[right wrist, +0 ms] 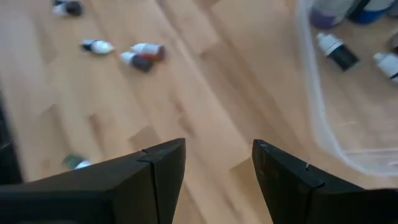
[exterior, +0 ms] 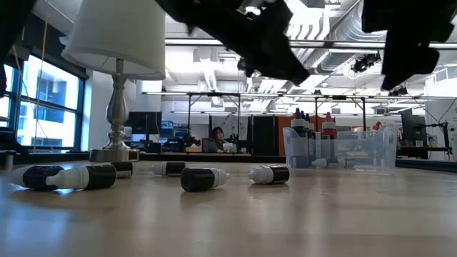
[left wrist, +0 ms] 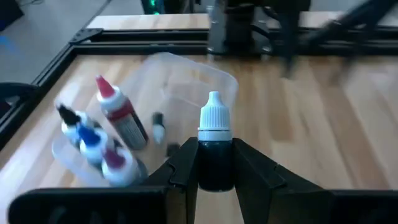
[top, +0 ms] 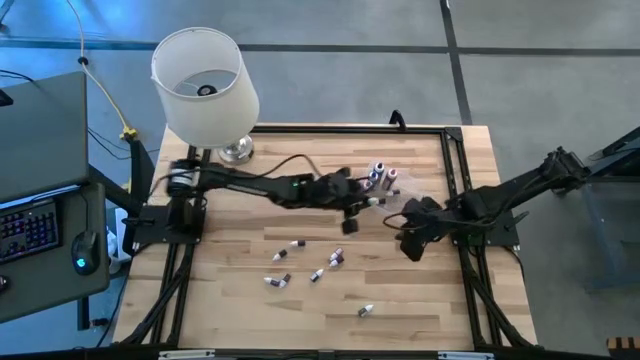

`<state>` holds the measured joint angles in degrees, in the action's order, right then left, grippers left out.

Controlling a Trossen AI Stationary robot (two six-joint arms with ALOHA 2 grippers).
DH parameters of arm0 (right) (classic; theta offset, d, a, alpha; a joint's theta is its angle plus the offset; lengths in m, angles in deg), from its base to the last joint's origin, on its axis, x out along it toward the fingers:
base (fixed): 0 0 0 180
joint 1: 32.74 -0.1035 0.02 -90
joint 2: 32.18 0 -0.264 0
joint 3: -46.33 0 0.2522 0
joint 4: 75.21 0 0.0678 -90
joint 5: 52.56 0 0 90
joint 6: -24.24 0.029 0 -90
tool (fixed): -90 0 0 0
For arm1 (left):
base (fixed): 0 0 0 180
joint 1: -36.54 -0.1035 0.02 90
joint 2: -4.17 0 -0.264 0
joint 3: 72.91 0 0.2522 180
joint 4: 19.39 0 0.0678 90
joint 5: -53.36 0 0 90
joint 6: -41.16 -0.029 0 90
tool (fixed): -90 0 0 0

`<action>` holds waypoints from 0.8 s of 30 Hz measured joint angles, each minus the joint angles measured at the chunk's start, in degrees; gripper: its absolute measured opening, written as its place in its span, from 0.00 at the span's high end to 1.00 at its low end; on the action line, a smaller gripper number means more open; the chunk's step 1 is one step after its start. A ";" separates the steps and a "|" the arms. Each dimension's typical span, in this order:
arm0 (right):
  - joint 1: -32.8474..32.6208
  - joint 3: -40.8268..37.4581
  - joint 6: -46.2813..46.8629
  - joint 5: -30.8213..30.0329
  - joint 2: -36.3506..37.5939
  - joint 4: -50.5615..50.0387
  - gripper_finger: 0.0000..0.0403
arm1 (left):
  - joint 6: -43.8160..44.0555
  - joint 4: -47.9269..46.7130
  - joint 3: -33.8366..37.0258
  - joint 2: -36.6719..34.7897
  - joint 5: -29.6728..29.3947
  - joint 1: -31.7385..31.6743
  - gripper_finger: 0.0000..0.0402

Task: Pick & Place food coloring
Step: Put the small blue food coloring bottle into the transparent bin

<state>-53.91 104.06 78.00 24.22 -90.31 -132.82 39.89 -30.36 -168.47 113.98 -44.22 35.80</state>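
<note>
**woodgrain_wes:** Dark little bottle with a white cap, pinched upright between the fingers of the left claw [left wrist: 216, 180]. Why hold it that way?

**binpicker:** My guess: cap up means it can go down into the clear tub [left wrist: 186, 78] standing, like the ones already in there. The held bottle [left wrist: 214, 155] sits snug between both fingers, so that claw is closed on it. From above, the left claw [top: 350, 205] hangs just left of the tub [top: 400, 195], which sits toward the far right of the tabletop [top: 230, 300].

**woodgrain_wes:** And the right claw?

**binpicker:** Right claw [right wrist: 217, 165] has its fingers spread with nothing between them, just bare wood below. It's on the near right side of the tub [right wrist: 323, 130], so I'd say it's waiting its turn, or staying close to steady the tub.

**woodgrain_wes:** How much is left?

**binpicker:** Several upright bottles in the tub [top: 380, 178], plus a couple lying on its floor. The loose bottles [top: 305, 262] are scattered on their sides across the near middle, well apart from the tub. Roughly half done, I reckon.

**woodgrain_wes:** Lamp in the way?

**binpicker:** Nah, the lamp [top: 205, 85] is off at the far left.
</note>
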 joint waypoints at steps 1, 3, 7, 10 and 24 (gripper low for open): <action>-0.23 0.00 0.00 1.14 1.02 -0.33 0.55 | 0.19 -0.44 -2.33 1.86 0.00 -0.51 0.81; -0.54 0.00 1.19 4.72 2.67 -0.99 0.55 | 0.40 -1.05 -7.38 6.23 -0.15 -1.18 0.81; -2.40 0.00 6.47 6.11 5.87 0.13 0.55 | 0.43 -5.19 -14.94 13.12 -3.04 -2.00 0.81; -3.98 0.00 4.35 2.50 7.70 0.65 0.55 | 0.43 -5.04 -20.25 16.72 -3.13 -2.28 0.81; -5.24 0.02 -0.25 -1.66 10.23 5.80 0.55 | 0.01 -10.52 -25.07 24.02 -6.15 -2.70 0.70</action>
<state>-59.15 104.08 77.76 22.57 -80.08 -127.02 39.90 -40.88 -193.55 138.01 -50.37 33.10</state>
